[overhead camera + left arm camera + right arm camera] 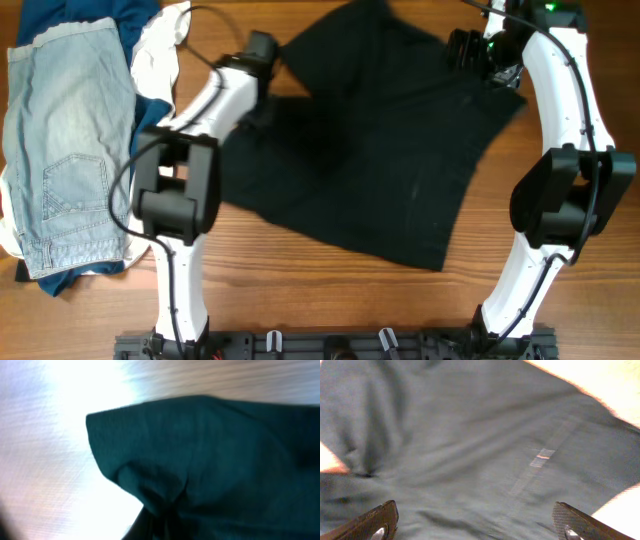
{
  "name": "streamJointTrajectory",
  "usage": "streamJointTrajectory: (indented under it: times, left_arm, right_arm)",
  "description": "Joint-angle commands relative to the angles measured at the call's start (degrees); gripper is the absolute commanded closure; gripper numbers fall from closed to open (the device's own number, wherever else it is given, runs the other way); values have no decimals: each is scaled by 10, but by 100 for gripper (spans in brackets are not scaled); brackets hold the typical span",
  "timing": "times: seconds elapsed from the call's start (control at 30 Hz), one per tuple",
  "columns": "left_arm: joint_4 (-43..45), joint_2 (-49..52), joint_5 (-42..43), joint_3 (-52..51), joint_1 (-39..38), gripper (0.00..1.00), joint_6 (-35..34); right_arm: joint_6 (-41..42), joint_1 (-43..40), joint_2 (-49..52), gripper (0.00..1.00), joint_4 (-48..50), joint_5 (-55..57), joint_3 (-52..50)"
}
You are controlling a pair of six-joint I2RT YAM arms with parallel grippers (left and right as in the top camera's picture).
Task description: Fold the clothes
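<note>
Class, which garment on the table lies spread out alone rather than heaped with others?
The black garment, flat mid-table; the denim shorts, white garment and navy garment overlap in one pile.

Matt black cloth clothes (380,150); grained wood table (300,290).

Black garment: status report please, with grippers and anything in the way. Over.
Left gripper shut on black garment edge, fabric bunched. Right gripper open just above it. Garment spread out, not yet folded. Denim shorts lie apart at the side.
</note>
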Motion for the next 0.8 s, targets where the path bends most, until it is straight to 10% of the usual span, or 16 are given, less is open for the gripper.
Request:
streamJointTrajectory:
  times: [0.0,0.2,0.57,0.77]
  left_arm:
    - [-123,18,55,-23,66,89,-101]
    - [-229,18,87,-23,79,74,-127]
    - [-225,-28,103,45,66,2,-105]
    - [-197,-83,31,127,67,0,-83]
  right_arm:
    - [29,20,0,1,4,5,-44]
    - [60,46,0,1,46,5,-139]
    - [66,70,1,1,170,-2,-233]
    - [82,72,1,1,166,-51,-255]
